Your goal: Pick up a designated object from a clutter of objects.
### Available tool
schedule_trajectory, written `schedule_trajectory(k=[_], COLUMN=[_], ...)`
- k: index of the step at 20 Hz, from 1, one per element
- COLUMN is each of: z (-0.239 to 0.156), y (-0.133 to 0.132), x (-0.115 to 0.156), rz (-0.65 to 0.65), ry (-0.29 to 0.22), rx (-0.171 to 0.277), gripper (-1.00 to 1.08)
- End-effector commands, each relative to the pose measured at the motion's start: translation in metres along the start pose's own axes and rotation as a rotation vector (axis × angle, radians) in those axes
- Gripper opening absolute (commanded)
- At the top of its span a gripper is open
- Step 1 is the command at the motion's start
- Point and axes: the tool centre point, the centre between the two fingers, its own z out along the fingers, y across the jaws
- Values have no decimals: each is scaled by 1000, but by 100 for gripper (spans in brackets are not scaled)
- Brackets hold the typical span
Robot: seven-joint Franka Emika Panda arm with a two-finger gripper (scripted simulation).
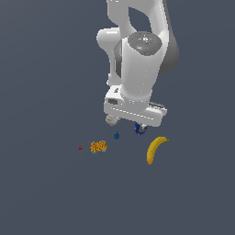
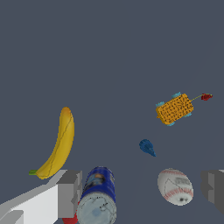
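banana [image 2: 59, 146] lying free, pincer [image 2: 142, 188] spread over can [image 2: 98, 197], ball [image 2: 175, 187]

Yellow banana [image 2: 60, 145], blue can [image 2: 99, 192], orange speckled lump [image 2: 174, 109]

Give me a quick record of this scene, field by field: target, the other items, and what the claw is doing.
target: banana, lying free on the floor, untouched
claw: claw open, holding nothing, fingers either side of can and ball
between fingers: blue can, baseball
other items: orange speckled lump, small blue piece, tiny red bit
task state: banana not yet grasped
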Motion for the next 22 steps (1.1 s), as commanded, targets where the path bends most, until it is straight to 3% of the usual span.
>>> schedule_trajectory(k=[1, 22], z=[13, 124], y=[-15, -126], x=[0, -26], rz=[44, 399], ry=[2, 10], rx=[2, 21], gripper=[100, 100])
